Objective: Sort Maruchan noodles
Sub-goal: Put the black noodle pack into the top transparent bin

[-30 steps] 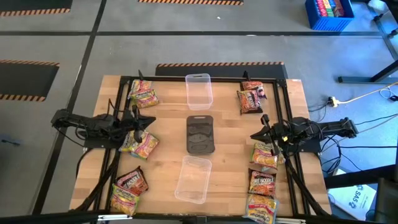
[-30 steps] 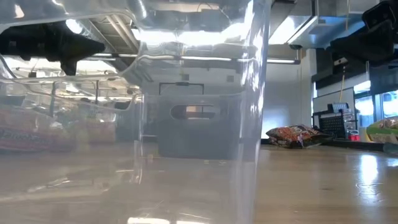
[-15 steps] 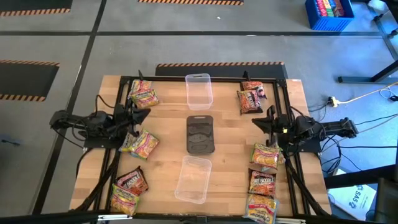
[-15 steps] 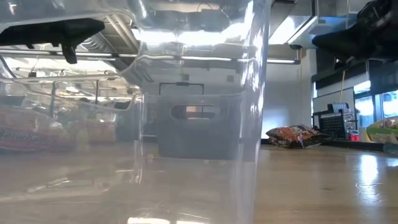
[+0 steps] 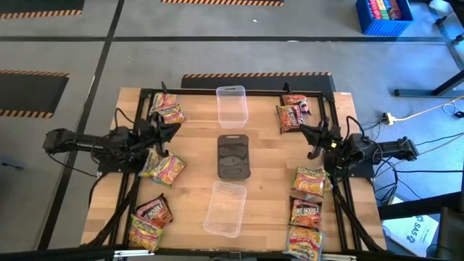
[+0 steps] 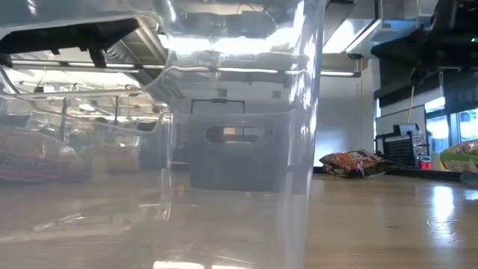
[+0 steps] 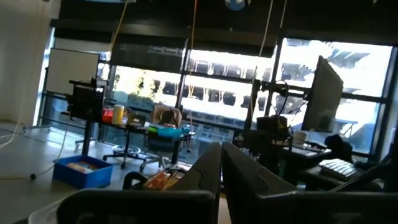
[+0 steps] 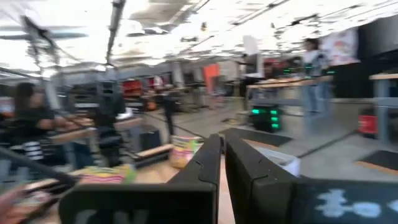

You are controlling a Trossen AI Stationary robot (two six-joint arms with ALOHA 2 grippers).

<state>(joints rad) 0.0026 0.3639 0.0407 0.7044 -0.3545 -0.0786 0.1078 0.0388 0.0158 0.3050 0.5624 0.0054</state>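
The flat, crinkly plastic Maruchan noodle packets [image 5: 168, 168] lie scattered near the two side edges of the light wooden bench [image 5: 267, 188]: a handful on the left, the rest on the right, from a dark brown-red one [image 5: 291, 117] at the far corner down to the near one. None sits yet in either clear plastic tray [image 5: 232, 104], which flank a dark grey rectangular bin [image 5: 233, 155] in the middle. These packets are probably light, with a brittle noodle block inside a slick film wrapper, so a hard squeeze could crack the contents; pinching across a short edge or the sealed seam looks safest. The left end effector [image 5: 161, 130] hovers above the left-hand packets, fingers together and empty; the right end effector [image 5: 313, 138] hangs near the brown-red packet, likewise closed on nothing.
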